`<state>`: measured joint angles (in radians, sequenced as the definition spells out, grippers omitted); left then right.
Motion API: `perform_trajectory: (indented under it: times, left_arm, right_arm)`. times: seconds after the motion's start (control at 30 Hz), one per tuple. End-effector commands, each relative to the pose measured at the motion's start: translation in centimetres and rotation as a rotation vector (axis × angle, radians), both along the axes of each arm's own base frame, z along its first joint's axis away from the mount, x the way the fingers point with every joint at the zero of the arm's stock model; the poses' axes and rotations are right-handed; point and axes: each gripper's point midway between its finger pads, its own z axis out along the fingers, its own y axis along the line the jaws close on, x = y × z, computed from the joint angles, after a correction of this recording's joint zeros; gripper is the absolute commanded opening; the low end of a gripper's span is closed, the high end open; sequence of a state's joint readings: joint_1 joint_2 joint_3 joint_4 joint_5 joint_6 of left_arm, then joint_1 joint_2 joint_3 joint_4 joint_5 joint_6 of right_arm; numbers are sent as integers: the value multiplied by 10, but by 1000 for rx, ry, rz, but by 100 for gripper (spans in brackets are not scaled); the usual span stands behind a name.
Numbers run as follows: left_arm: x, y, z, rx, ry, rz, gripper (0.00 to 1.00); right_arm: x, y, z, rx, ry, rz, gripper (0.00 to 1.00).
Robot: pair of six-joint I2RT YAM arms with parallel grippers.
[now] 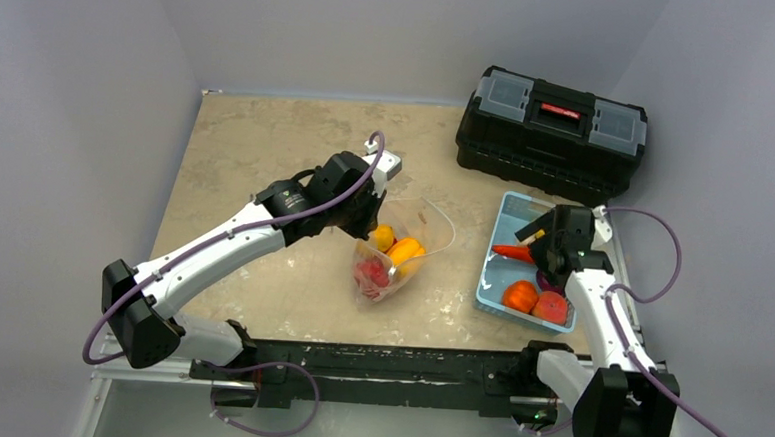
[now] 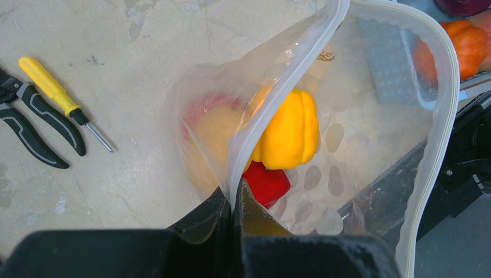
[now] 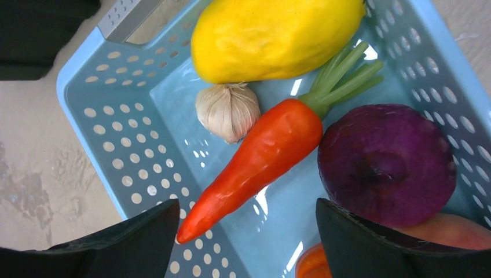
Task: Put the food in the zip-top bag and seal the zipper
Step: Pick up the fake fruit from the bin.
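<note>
I had the right gripper [image 3: 246, 223] wide open and empty, the carrot [image 3: 255, 156] directly below in the blue tray [image 3: 116, 139], its long axis slanting across the gap. Off to the left, the left gripper [image 2: 234, 200] pinched the zip-top bag [image 2: 277, 84] by its rim, mouth gaping.

top view looks down on the whole table [image 1: 267, 152]; wrist views sit close, sharing its bag [image 1: 423, 220] and tray [image 1: 499, 274].

The table [image 1: 247, 151] carries zip-top bag [image 1: 421, 223], tray [image 1: 501, 277], toolbox [image 1: 551, 132], screwdriver [image 2: 52, 87] and pliers [image 2: 58, 123].
</note>
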<state>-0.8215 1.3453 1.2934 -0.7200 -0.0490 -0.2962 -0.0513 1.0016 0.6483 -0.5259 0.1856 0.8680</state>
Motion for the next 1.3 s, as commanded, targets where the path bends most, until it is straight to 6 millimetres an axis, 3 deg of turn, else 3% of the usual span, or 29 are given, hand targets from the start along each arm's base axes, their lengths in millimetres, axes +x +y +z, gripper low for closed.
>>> perform_trajectory:
  times: [0.0,0.1,0.23,0.33,0.5,0.9,1.13,1.27]
  left_arm:
    - [-1,-5,20,-60,-33,-6,0]
    - [-1,-6,21,-62,-34,-7,0]
    - [-2,-7,19,-67,-23,-10,0]
    - [-3,-8,19,-69,-15,-14,0]
    - [-4,-11,15,-74,-1,-18,0]
    - [-4,-11,10,-65,12,-15,0]
    - [-3,-12,6,-55,21,-15,0]
    - [-3,-12,6,-51,21,-14,0]
  right_arm:
    - [16,16,10,81,-59,42,83]
    - [11,10,24,45,-61,30,81]
    - [-17,-13,33,-40,25,-83,90]
    - [-48,-15,26,-56,178,-81,95]
    - [-72,0,6,-11,283,8,96]
    - [-88,21,-29,56,442,201,95]
    - [-85,31,-43,96,447,261,77]
    - [-81,33,-44,104,429,270,60]
